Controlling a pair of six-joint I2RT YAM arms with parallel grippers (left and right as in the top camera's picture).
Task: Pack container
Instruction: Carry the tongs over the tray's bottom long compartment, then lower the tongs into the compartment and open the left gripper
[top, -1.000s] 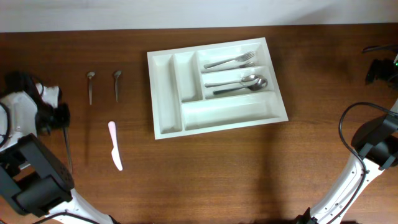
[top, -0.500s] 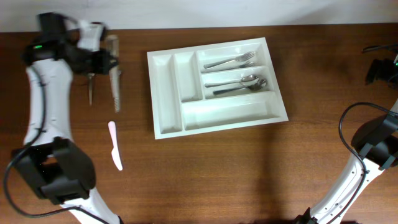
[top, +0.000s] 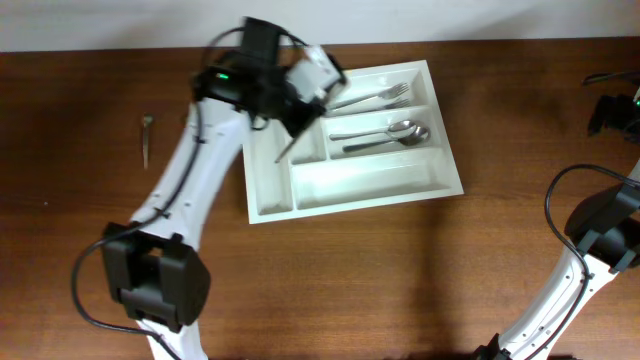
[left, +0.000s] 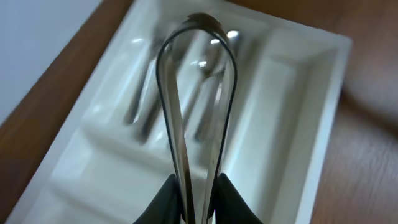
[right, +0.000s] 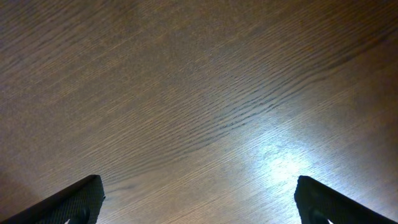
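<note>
The white container lies at the middle of the table, with a fork in its top long compartment and two spoons in the middle one. My left gripper hangs over the container's narrow upright compartments, shut on a slim metal utensil that slants down-left. In the left wrist view the utensil's rounded handle stands up between my left gripper's black fingers, above the blurred container. My right gripper is open over bare wood, far from the container.
A small metal spoon lies on the table at the far left. The left arm crosses the table left of the tray and hides what is under it. The right arm stands at the right edge.
The left arm swung from the table's left side to above the container, carrying the metal utensil. One of the two small spoons at the left is hidden under the left arm. The right arm stayed still.
</note>
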